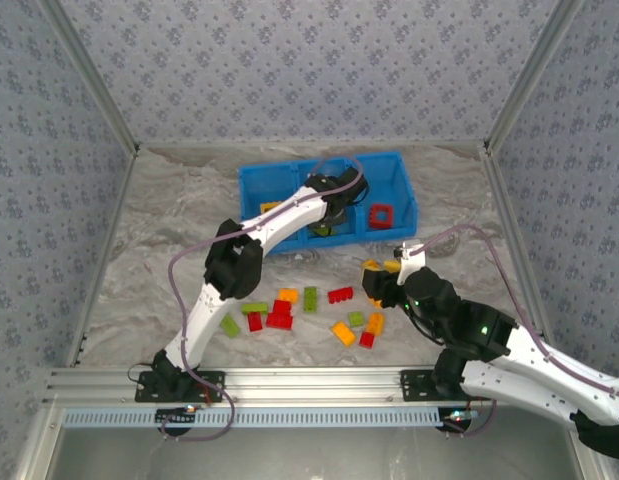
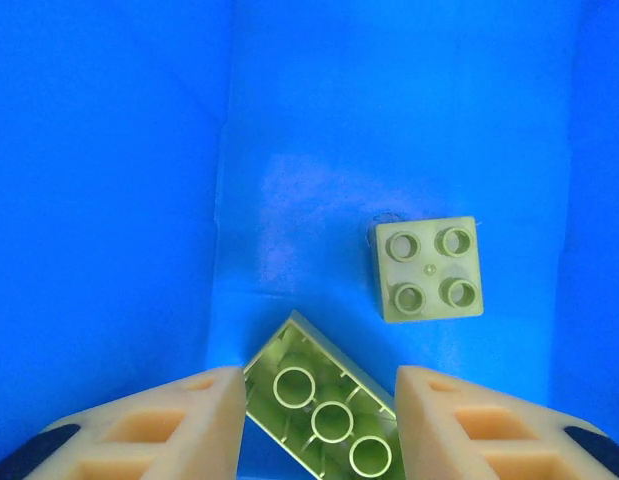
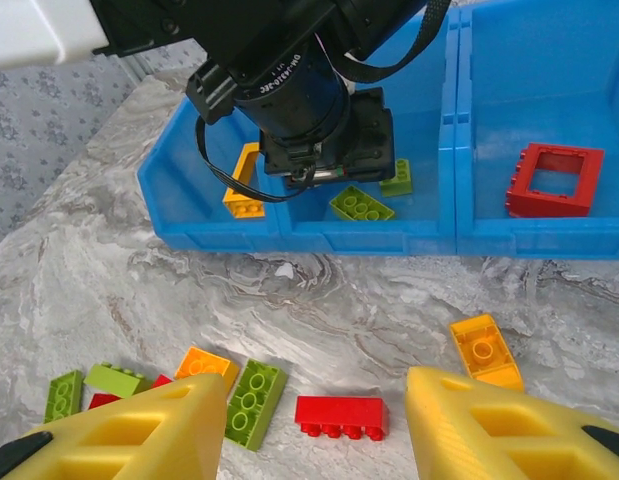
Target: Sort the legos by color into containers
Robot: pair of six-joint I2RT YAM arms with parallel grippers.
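Two lime green plastic bricks (image 2: 429,268) occupy the bright blue plastic bin (image 2: 109,200); the spread left gripper (image 2: 317,400), lifting, may snag one.

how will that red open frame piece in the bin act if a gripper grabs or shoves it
The red frame looks like hard moulded plastic, so probably stiff, not floppy. Its open middle suggests it is light for its size. Its flat, square sides should make it slide rather than roll if pushed.
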